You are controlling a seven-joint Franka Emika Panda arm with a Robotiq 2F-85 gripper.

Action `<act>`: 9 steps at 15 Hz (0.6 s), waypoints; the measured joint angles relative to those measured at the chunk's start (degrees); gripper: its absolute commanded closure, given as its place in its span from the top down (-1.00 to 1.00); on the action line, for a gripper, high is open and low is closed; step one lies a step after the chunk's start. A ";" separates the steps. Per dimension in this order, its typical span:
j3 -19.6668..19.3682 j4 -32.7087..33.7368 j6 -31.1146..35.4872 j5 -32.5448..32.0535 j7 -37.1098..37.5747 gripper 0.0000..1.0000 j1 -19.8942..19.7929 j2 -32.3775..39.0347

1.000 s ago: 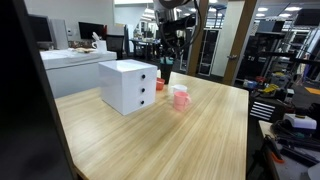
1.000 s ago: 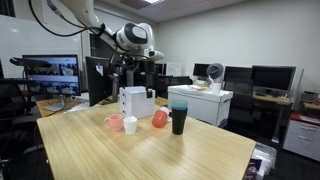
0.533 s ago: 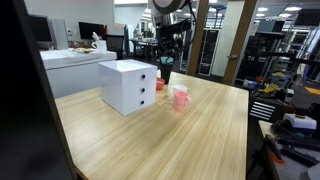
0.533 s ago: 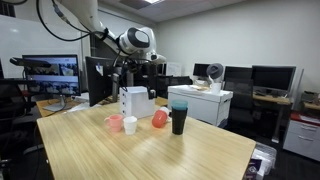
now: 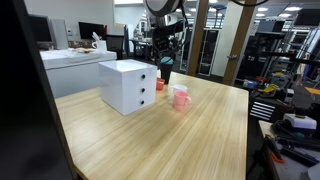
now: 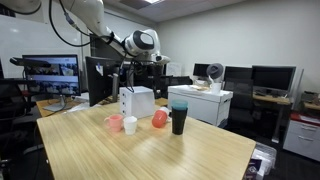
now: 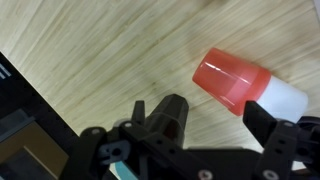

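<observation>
You are hovering the gripper (image 6: 130, 78) above the cluster of cups, jaws spread wide and carrying nothing. By my reading you are moving sideways, clear of everything on the table (image 6: 190, 150).

The nearest thing is the red cup (image 7: 232, 82), lying on its side on the wood at about two o'clock in the wrist view. In an exterior view it (image 6: 160, 118) is resting just at nine o'clock of the black cup (image 6: 179, 118).

Any descent onto it is calling for a wrist turn so the jaws straddle its round body, and for a slow approach, since a nudge could set it rolling.

Counting, largest first:
- one table
- one white drawer box (image 6: 137, 102)
- one black cup
- one red cup
- one pink cup (image 6: 114, 123)
- one white cup (image 6: 130, 125)

That is making four cups in all.
</observation>
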 measured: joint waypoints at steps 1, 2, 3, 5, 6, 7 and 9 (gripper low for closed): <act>-0.03 1.06 0.00 0.37 0.04 1.00 -0.02 0.73; -0.04 3.66 0.01 1.25 0.11 1.00 -0.05 2.59; -0.03 4.56 0.01 1.52 0.12 1.00 -0.05 3.30; -0.03 6.92 0.01 2.17 0.14 1.00 -0.04 5.16; -0.03 8.22 0.00 2.54 0.14 1.00 -0.04 6.16; -0.03 9.64 0.00 2.95 0.14 1.00 -0.04 7.24; -0.03 12.97 0.00 3.69 0.14 1.00 -0.06 9.54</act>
